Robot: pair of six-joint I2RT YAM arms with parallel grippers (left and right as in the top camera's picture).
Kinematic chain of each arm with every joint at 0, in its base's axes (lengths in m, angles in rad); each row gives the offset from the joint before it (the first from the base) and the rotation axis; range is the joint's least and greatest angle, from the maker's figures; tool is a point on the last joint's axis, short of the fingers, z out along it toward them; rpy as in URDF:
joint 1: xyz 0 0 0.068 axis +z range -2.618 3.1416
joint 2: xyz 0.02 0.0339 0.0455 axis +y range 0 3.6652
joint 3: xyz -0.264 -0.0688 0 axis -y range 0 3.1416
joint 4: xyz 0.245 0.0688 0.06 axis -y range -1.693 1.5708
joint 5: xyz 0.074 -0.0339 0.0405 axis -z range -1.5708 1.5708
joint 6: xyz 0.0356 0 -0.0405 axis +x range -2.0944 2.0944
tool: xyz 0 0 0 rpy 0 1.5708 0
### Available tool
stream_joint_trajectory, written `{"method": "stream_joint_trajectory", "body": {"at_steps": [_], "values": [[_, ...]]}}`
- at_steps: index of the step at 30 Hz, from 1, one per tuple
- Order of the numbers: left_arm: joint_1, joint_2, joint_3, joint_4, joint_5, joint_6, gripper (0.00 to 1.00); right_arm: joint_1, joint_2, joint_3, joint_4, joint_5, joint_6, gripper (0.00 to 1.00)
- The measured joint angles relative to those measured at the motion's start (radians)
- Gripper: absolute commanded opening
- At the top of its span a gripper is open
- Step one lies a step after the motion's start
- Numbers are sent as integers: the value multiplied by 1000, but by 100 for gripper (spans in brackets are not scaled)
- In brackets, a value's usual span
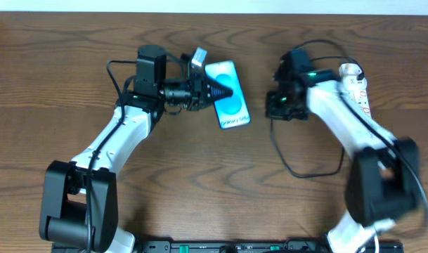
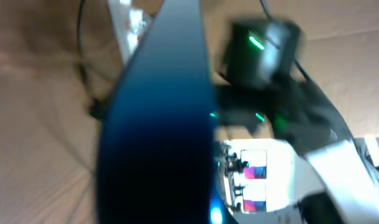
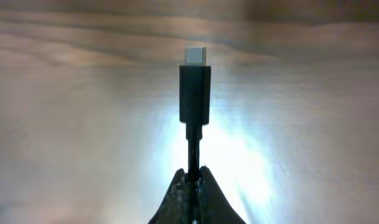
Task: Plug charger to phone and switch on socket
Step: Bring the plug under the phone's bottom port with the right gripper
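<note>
Right claw [image 3: 194,179] clamps thin black charger cable [image 3: 193,140] behind its plug tip [image 3: 195,57]; left claw [image 1: 215,90] grips slim blue-screened phone [image 1: 232,107]. Next, I judge: align tip with port.

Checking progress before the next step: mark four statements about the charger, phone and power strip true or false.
1. The right gripper pinches the charger cable behind its plug tip. True.
2. The plug tip sits in the phone. False: it is free, held over the table.
3. The left gripper is at the phone. True.
4. The power strip lies by the left arm. False: it lies by the right arm.
</note>
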Motion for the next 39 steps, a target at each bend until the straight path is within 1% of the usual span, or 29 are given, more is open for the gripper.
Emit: {"method": "stream_joint_trajectory", "body": {"at_steps": [3,8,11,14,17,21,25,29,33,39], "values": [[0,0,1,109,-10,-97,7,-42,-147,1,-78,-53,-60,1],[0,0,1,127,-32,-201,7,-82,-354,2,-190,-220,-209,1],[0,14,1,132,-34,-230,8,-81,-434,-15,-243,-311,-276,1],[0,57,1,168,-33,-251,7,-75,-526,-74,-241,-378,-315,1],[-2,110,0,266,-27,-292,7,-70,-617,-176,-179,-454,-335,1],[-6,126,0,368,-20,-355,7,-47,-687,-343,-45,-540,-317,1],[-8,126,1,383,-3,-381,7,8,-683,-419,49,-551,-269,1],[-8,126,1,386,8,-387,8,89,-675,-427,117,-489,-206,1],[-8,126,1,387,19,-384,7,150,-675,-427,144,-396,-154,1],[-8,126,1,387,19,-375,7,178,-674,-427,200,-334,-86,1]]}}
